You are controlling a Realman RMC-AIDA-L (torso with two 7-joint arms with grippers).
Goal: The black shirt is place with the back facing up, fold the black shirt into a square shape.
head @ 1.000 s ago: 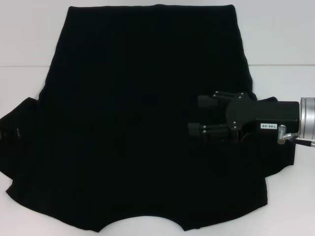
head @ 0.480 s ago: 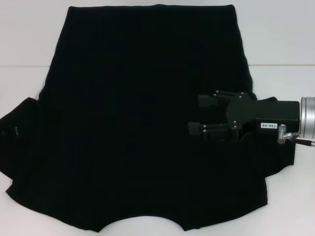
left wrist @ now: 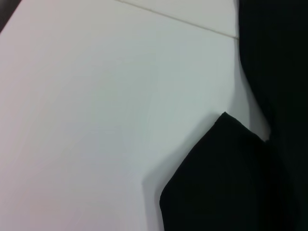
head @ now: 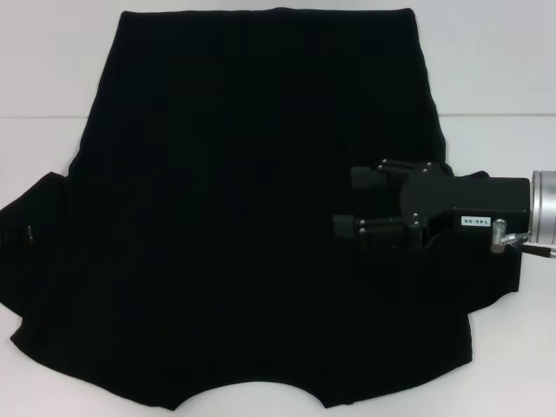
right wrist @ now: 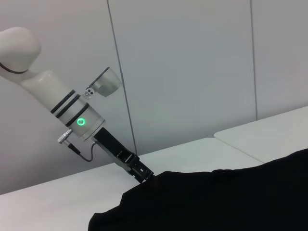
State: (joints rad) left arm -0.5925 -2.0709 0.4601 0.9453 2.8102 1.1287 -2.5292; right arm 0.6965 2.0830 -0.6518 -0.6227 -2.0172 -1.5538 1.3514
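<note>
**Right gripper poised over the shirt**

Right gripper (head: 347, 201) hovers with fingers spread above the black shirt's (head: 252, 217) right side. Left gripper (right wrist: 144, 177) is down at its left sleeve, state unclear. Shirt lies flat on the white table (head: 495, 61): soft, limp, light; best pinched at sleeve edges.

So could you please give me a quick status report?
Right gripper open over black shirt. Left gripper at far sleeve edge, jaw state unclear. Shirt flat, unfolded.

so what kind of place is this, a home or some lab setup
Probably a lab or test room, not a home: a large plain black cloth T-shirt lies flat on a bare white table, plain grey wall panels stand behind it, and the right gripper hovers open above the cloth.
</note>
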